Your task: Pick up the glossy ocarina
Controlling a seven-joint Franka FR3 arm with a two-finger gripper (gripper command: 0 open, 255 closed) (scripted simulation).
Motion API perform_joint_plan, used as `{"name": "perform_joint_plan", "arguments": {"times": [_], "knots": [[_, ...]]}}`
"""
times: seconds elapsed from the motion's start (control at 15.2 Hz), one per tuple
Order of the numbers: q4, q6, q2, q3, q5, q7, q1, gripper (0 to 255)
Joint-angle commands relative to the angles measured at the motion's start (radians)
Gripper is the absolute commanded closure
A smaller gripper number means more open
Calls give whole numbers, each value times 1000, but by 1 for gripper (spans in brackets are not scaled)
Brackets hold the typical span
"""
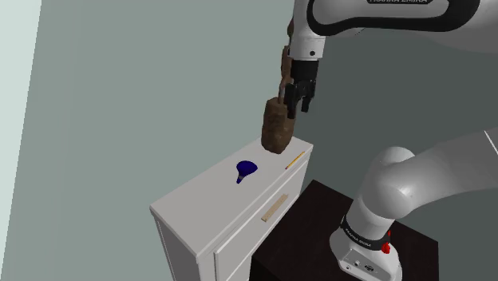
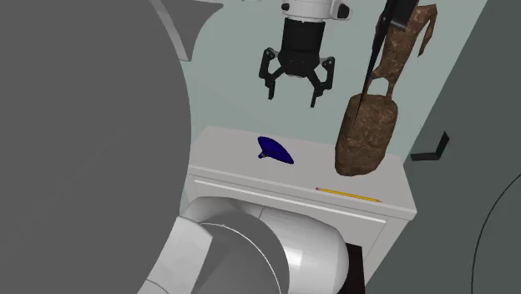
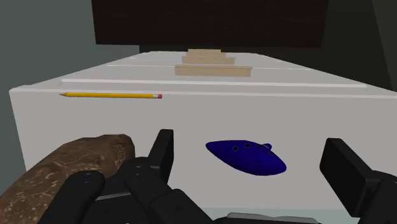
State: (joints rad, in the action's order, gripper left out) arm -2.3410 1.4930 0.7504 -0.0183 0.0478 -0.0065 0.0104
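Note:
The ocarina (image 3: 247,156) is a glossy deep-blue, teardrop-shaped piece with small holes, lying on top of a white cabinet (image 1: 199,199). It also shows in the shoulder view (image 1: 246,169) and the second exterior view (image 2: 275,151). My black gripper (image 2: 295,88) hangs open well above the cabinet top, nearly over the ocarina, touching nothing. In the wrist view the ocarina lies between the lines of my two spread fingers (image 3: 164,153), far below them.
A tall rough brown sculpture (image 2: 367,134) stands on the cabinet close beside the gripper (image 1: 298,101). A yellow pencil (image 3: 111,95) lies near the cabinet's front edge. The drawer front has a tan handle (image 1: 274,209). My dark stand (image 1: 319,231) adjoins the cabinet.

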Motion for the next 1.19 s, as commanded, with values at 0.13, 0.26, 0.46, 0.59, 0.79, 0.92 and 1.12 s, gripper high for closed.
{"name": "perform_joint_plan", "arguments": {"times": [0.13,0.26,0.46,0.59,0.79,0.92,1.12], "knots": [[-30,53,-27,50,29,115,18,0],[-53,107,-63,100,55,229,36,0],[-73,191,-134,170,88,398,62,0],[-78,247,-191,214,104,509,82,0],[-72,331,-289,275,118,676,112,0],[-61,386,-362,311,118,787,133,0],[-34,464,-479,355,104,956,164,0]]}}
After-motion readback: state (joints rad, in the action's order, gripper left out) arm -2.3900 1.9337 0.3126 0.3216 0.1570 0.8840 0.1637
